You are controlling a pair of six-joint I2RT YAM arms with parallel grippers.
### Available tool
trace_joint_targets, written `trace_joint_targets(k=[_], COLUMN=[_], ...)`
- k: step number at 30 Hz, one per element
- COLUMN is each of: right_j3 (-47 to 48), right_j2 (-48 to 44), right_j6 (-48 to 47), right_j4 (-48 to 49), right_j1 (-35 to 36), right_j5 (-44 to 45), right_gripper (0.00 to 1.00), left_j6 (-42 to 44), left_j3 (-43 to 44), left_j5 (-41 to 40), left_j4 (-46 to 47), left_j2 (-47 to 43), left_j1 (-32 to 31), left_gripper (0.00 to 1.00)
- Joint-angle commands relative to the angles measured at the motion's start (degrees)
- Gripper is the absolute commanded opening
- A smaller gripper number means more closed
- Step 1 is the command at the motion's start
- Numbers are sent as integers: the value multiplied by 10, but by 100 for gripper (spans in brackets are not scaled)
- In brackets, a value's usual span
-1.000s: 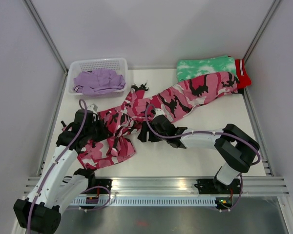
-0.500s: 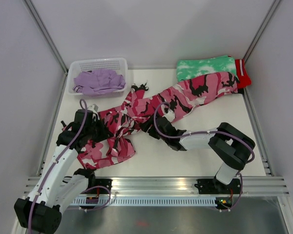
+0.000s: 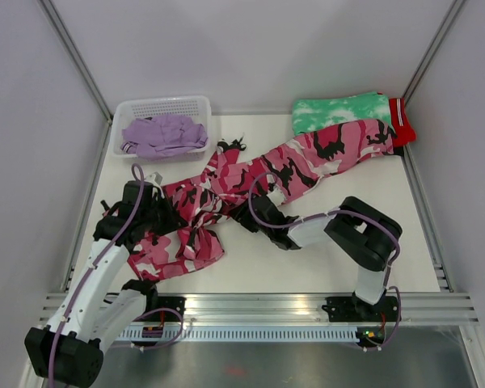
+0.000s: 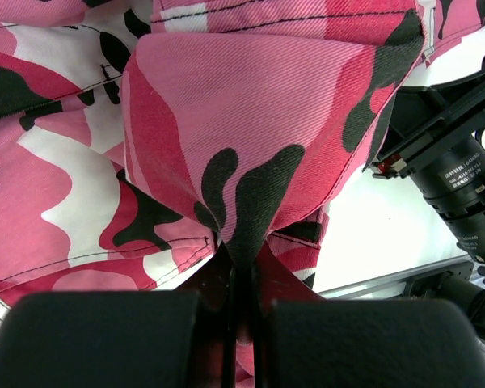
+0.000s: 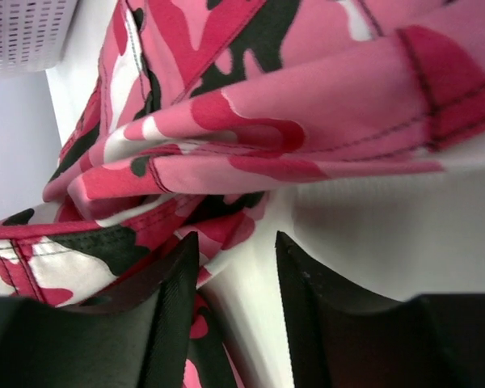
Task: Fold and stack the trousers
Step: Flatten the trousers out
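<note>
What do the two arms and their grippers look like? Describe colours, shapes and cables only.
Both the left arm and the right arm have white links, bulky black joints and a purple cable looping alongside. The left gripper and the right gripper are matte black with flat, blocky fingers.

Left arm (image 3: 97, 279): extended forward from its base. Left end effector (image 4: 241, 279): fingers pressed together on a fold of camouflage trousers (image 4: 250, 105). Right arm (image 3: 311, 232): elbow folded, forearm laid leftward. Right end effector (image 5: 230, 283): fingers held apart.
</note>
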Motion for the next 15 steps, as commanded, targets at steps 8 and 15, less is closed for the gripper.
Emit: trace_joint_targets(k=[8, 15], right_j3=[48, 23], right_j2=[42, -65], right_j6=[10, -93], right_j4=[62, -59], right_j1=[4, 4], right_j5=[-11, 18], right_gripper=[9, 0], left_j6=[11, -10], left_j3=[0, 25], left_j5=[14, -42], left_j4=[18, -1], left_j2=[-6, 3], left_j1=[5, 8], left_gripper=[2, 96])
